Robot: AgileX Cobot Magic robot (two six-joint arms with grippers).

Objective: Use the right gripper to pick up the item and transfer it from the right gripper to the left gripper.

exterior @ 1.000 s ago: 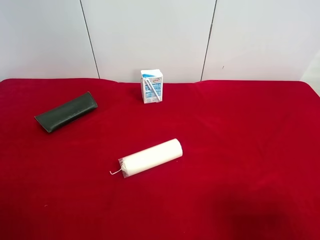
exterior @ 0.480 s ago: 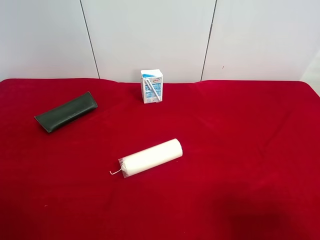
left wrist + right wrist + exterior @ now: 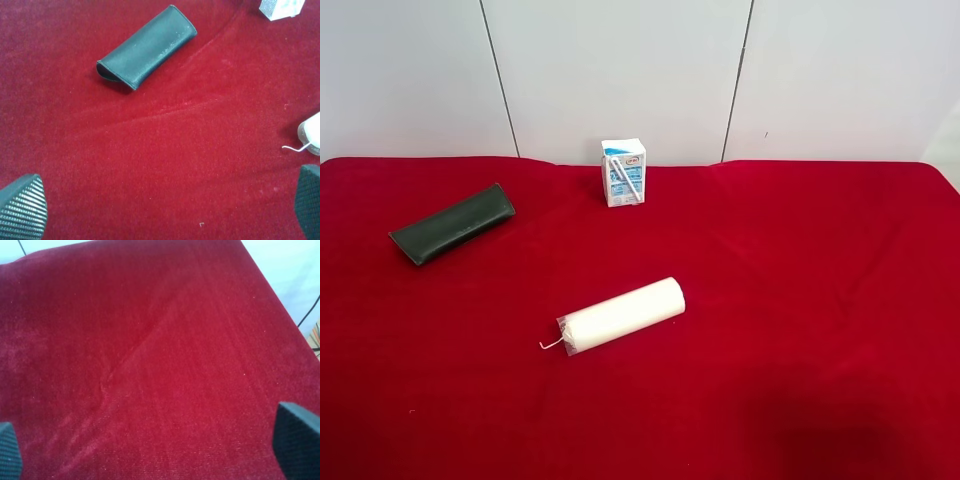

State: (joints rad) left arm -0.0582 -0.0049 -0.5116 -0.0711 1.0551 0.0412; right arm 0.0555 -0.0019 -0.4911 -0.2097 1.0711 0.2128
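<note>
The item, a dark greenish-black flat case (image 3: 453,224), lies on the red cloth at the exterior high view's left; neither arm appears in that view. In the left wrist view the item (image 3: 146,46) rests well ahead of my left gripper (image 3: 165,205), whose fingertips (image 3: 22,207) stand wide apart with nothing between them. My right gripper (image 3: 150,442) is open too, its fingertips (image 3: 297,437) at the frame's edges over bare red cloth; the item is out of that view.
A white cylinder (image 3: 623,314) with a wire hook lies mid-table; its end (image 3: 311,137) shows by the left gripper. A blue-and-white drink carton (image 3: 624,172) stands at the back by the white wall. The cloth's edge (image 3: 272,292) runs beside the right gripper.
</note>
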